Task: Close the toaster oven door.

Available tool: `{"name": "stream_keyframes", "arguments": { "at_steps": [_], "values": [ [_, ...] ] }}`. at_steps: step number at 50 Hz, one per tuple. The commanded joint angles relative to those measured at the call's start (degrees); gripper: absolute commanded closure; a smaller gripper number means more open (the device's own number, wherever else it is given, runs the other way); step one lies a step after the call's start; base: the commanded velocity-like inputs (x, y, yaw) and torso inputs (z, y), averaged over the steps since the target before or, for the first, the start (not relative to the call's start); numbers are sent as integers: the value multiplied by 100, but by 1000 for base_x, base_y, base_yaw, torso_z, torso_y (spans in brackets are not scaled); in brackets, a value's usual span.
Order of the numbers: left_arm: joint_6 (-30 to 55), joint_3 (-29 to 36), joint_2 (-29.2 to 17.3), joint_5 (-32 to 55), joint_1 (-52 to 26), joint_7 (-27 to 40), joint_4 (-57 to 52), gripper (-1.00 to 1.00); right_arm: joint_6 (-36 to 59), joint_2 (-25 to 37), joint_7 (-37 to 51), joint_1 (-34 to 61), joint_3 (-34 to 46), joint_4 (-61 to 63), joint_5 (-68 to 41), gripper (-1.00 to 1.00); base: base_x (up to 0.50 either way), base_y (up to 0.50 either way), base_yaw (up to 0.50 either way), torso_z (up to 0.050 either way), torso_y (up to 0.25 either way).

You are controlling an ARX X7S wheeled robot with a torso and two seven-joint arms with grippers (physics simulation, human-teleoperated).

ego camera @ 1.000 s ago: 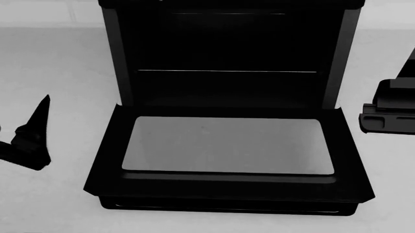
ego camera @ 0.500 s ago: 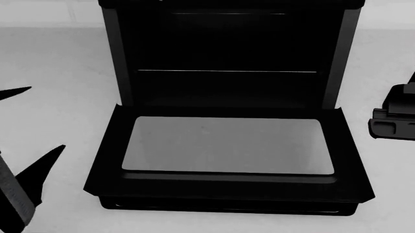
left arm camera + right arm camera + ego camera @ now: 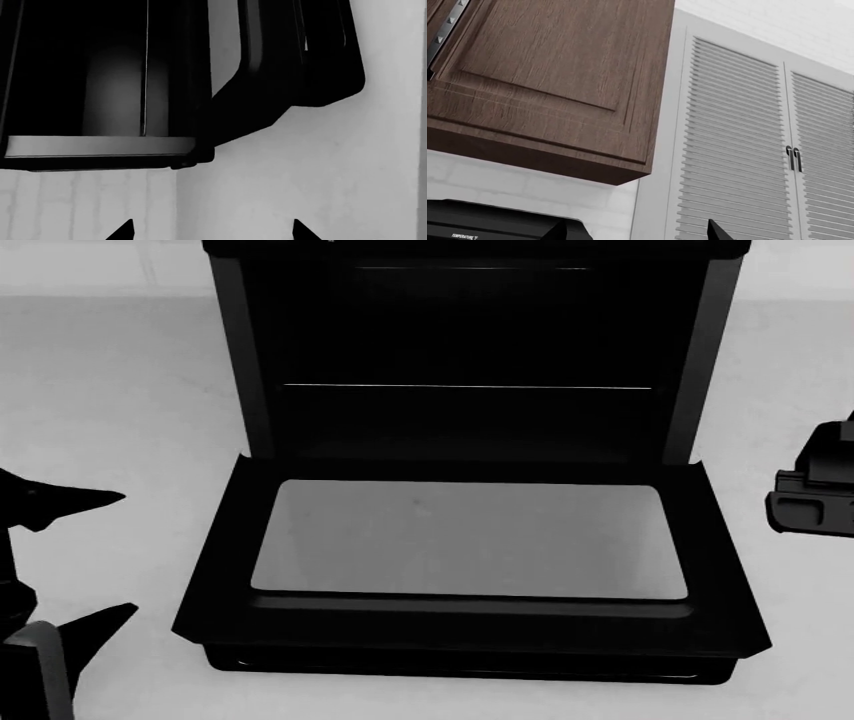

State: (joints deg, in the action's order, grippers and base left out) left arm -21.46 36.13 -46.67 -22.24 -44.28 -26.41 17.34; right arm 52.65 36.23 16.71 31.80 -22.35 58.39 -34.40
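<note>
The toaster oven [image 3: 467, 350] stands at the middle with its dark inside and a thin wire rack [image 3: 467, 387] showing. The toaster oven door [image 3: 467, 538] lies folded down flat toward me, grey glass up, with its bar handle [image 3: 467, 667] along the near edge. My left gripper [image 3: 127, 552] is open and empty, left of the door's left edge, fingers pointing toward it. In the left wrist view my left gripper [image 3: 212, 232] faces the oven [image 3: 80, 75] and door [image 3: 287, 70] from the side. My right gripper [image 3: 814, 495] hovers right of the door; in the right wrist view it [image 3: 639, 232] is open and empty.
The oven sits on a pale counter [image 3: 107, 390]. The right wrist view shows a brown wall cabinet [image 3: 554, 75], white louvered doors [image 3: 760, 140] and the oven's top corner [image 3: 487, 222].
My left gripper has dropped lower, turned its fingers toward the door and spread them. My right gripper has drifted slightly right and down. The door has not moved.
</note>
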Motion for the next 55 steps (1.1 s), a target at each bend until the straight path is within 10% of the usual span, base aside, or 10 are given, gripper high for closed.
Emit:
{"name": "stream_keyframes", "arguments": {
  "at_steps": [1, 35, 55],
  "values": [
    [-970, 482, 463, -482, -683, 205, 1466, -100, 87, 99, 192, 65, 57, 35, -146, -100, 0, 0, 0, 0, 0],
    [-2415, 1312, 1595, -957, -1929, 254, 2868, -100, -204, 447, 544, -392, -329, 73, -571, -100, 0, 0, 0, 0, 0],
    [-3032, 1017, 1990, -570, -1855, 1481, 3330, -100, -426, 752, 872, -648, -613, 84, -1001, -100, 0, 0, -1, 0, 0]
  ]
}}
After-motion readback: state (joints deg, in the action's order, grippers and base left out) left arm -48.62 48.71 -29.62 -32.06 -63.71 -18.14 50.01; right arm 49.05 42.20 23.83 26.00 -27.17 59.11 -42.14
